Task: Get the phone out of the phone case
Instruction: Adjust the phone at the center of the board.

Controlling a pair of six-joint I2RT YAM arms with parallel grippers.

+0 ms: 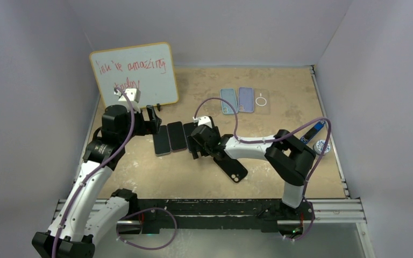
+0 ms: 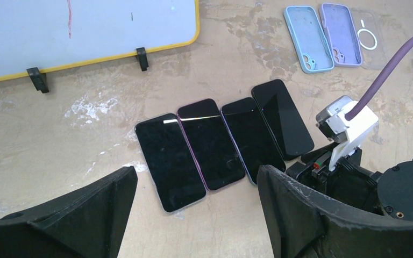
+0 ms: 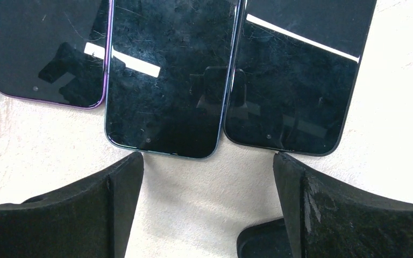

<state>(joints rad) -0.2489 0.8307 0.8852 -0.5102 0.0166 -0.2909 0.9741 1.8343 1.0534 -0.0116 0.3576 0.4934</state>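
Observation:
Several bare phones lie side by side, screens up, in the middle of the table (image 1: 279, 80): the leftmost phone (image 1: 162, 141) (image 2: 169, 161), a purple-edged phone (image 2: 211, 142) (image 3: 48, 48), a blue-edged phone (image 2: 250, 137) (image 3: 166, 75) and a black phone (image 2: 282, 118) (image 3: 296, 80). A black phone case (image 1: 234, 169) lies apart under the right arm, and its corner (image 3: 263, 239) shows beside the right finger. My right gripper (image 1: 194, 141) (image 3: 207, 177) stands open just short of the phones' ends, holding nothing. My left gripper (image 1: 153, 121) (image 2: 196, 188) hangs open above the row, also holding nothing.
A whiteboard (image 1: 134, 75) (image 2: 86, 27) stands at the back left. A blue case (image 1: 227, 100) (image 2: 307, 37), a purple case (image 1: 246, 99) (image 2: 341, 32) and a clear case (image 1: 262, 100) lie at the back. A blue marker (image 1: 314, 130) and a small round object (image 1: 321, 146) lie at the right.

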